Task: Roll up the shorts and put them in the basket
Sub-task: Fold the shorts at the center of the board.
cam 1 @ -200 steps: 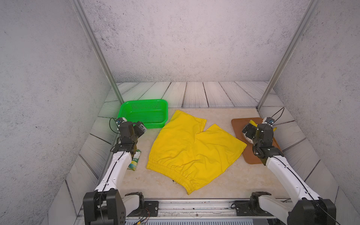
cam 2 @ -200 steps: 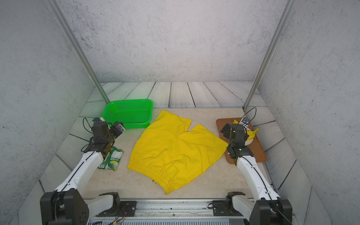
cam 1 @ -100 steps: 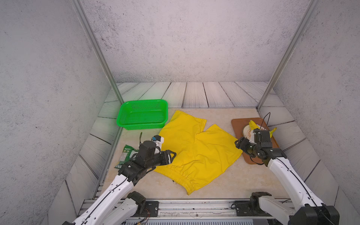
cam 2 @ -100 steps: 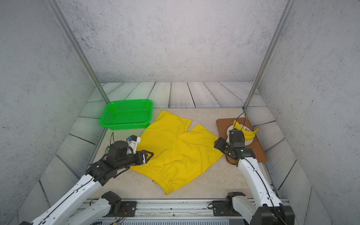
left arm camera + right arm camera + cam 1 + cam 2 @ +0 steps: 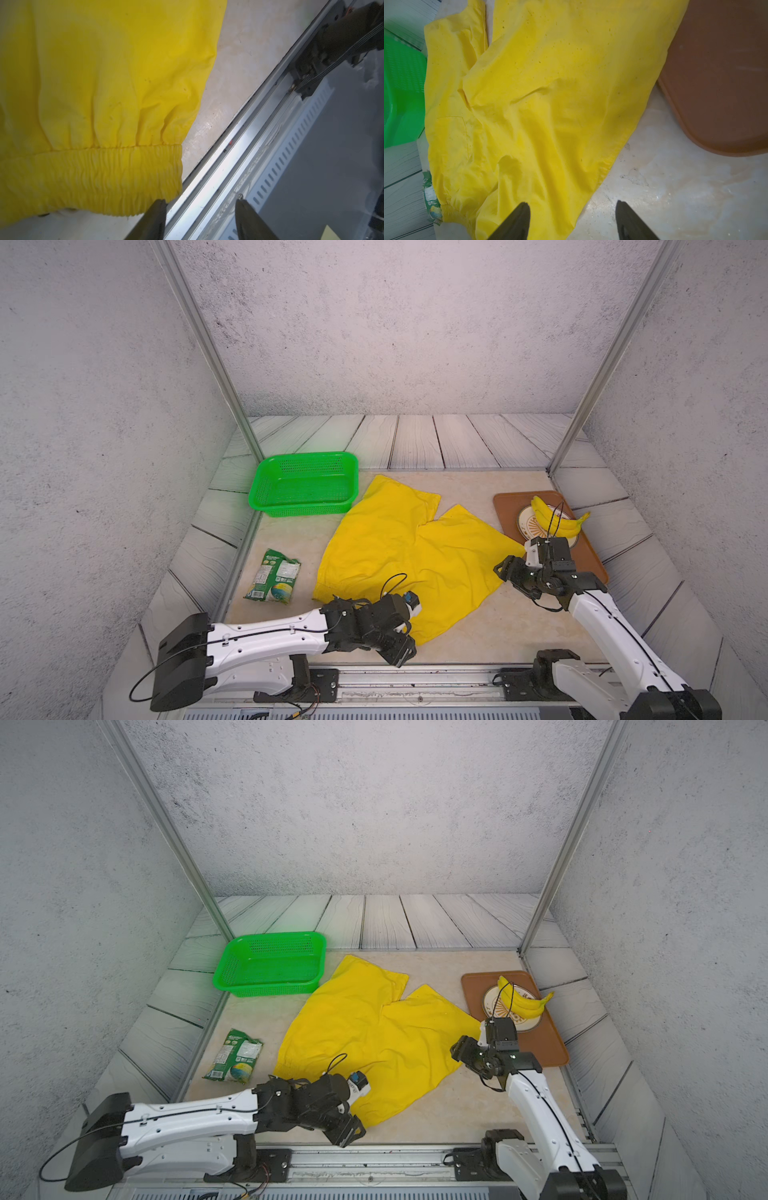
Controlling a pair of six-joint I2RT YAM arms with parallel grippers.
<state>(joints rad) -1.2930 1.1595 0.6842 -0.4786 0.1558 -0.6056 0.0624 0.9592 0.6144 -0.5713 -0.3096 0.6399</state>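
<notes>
Two grippers stand at the edges of the shorts (image 5: 415, 560), both with jaws apart and nothing between them. The shorts lie spread flat on the beige table at the lower middle of both top views, unrolled, leg hems toward the upper part of the frame.

The left gripper (image 5: 200, 202) hovers at the bottom of the frame by the corner of the gathered waistband (image 5: 104, 172), near the metal rail; that corner sits just beside one finger, not inside the gap. The right gripper (image 5: 572, 204) straddles the garment's right-hand edge, one finger over fabric and one over bare table.

By my reading this is the approach to a first grasp, and rolling has not begun. The next move calls for both grippers to drop and pinch thin cloth off a hard surface, then turn the edge over evenly so the roll does not skew.

The green basket (image 5: 266, 489), upper left of the shorts, is empty; the brown tray (image 5: 590, 560) at the right bears a plate (image 5: 524, 522) with bananas (image 5: 555, 522) on it; a snack packet (image 5: 272, 576) lies loose on the table at the lower left.
</notes>
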